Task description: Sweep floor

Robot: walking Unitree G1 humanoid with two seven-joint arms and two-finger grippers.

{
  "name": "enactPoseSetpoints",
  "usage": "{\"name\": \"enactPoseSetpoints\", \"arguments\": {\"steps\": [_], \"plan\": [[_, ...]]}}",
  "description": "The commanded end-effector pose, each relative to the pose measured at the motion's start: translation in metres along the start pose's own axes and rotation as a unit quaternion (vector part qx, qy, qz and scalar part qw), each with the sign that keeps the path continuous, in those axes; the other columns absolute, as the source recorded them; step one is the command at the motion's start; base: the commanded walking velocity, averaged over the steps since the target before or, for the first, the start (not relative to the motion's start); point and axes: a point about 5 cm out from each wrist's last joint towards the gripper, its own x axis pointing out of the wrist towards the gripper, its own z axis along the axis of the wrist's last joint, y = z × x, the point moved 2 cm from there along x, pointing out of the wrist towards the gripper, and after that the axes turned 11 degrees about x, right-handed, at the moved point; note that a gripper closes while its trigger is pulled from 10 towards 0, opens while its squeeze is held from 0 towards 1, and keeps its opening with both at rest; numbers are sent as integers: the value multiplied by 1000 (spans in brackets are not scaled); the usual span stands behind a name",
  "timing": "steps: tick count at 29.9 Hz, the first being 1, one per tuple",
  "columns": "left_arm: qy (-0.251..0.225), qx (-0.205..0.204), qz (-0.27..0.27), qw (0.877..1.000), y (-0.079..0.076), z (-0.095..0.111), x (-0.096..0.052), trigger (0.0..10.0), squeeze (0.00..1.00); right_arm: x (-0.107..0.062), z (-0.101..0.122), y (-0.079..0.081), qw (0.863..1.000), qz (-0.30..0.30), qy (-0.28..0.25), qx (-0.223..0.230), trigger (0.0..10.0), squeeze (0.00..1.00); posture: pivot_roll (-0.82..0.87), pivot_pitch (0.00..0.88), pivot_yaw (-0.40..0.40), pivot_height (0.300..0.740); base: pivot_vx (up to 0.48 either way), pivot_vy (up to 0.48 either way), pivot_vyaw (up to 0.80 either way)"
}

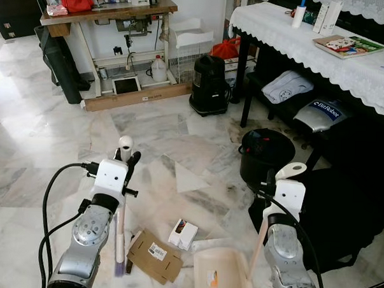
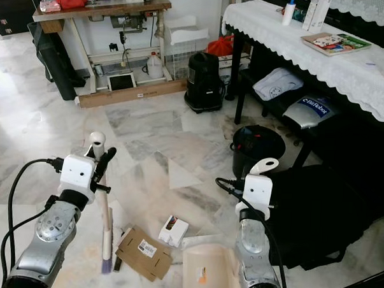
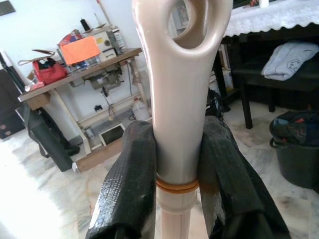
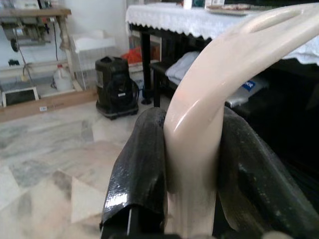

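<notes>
You've got the left gripper (image 3: pixel 178 164) clamped tight on the cream broom handle (image 3: pixel 180 99), with the broom's purple bristles (image 1: pixel 119 266) down on the marble floor (image 1: pixel 45 137) right beside a flattened cardboard piece (image 1: pixel 155 255). Your right gripper (image 4: pixel 192 149) is squeezed around the curved handle of the cream dustpan (image 1: pixel 219 273), which sits on the floor just right of the cardboard, with a small white box (image 1: pixel 183 233) lying near both.

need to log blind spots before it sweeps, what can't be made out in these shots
- Cream plastic dustpan: cut off by the bottom edge.
- Label on the flattened brown cardboard box: too small to read.
- Small white carton: print too small to read.
</notes>
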Motion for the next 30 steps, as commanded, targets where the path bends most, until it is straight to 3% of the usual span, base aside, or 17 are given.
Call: {"name": "enactPoseSetpoints", "arguments": {"steps": [1, 15, 30], "plan": [[-18, 5, 1, 1000, 6, 7, 4, 10000, 0, -3, -4, 0, 1000, -2, 2, 3, 10000, 0, 94, 29, 62, 740, 0, 0, 0], [-15, -6, -18, 1000, 4, 7, 6, 10000, 0, -9, -25, 1, 999, -15, 47, 8, 10000, 0, 119, 39, 85, 740, 0, 0, 0], [-21, -6, -11, 1000, 10, 10, 7, 10000, 0, 12, -7, 6, 1000, -1, 19, 5, 10000, 0, 133, 48, 84, 740, 0, 0, 0]]}}
